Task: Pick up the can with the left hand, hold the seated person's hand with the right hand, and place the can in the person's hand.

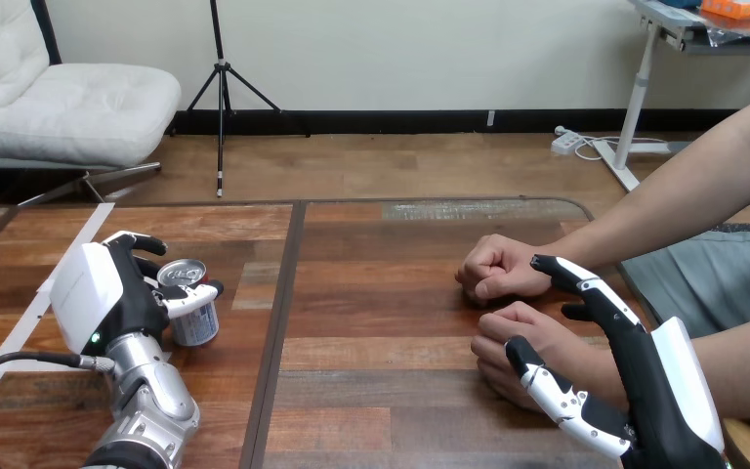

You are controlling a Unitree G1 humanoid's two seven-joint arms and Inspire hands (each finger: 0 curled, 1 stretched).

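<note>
The left hand [107, 298] is curled round the can [196, 320]. Its thumb lies across the front, just under the rim, and its fingers [143, 241] bend round the far side. The can stands upright within that grip, silver top with the pull tab facing up, its base seemingly on the table [381, 322]. The pale label on its side carries print too small to read. A white strip [21, 327] lies on the wood outward of this hand.

The right hand [662, 386] is spread, fingers nearly straight and thumb held apart, closed on nothing. In the gap between thumb and fingers lies the person's near fist [513, 337], knuckles down on the table, with the thumb tip well above it. Just beyond the longest fingertip is the person's far fist [496, 271], also resting on the wood. The can is well apart from both fists, on the other side of the table's dark seam.
</note>
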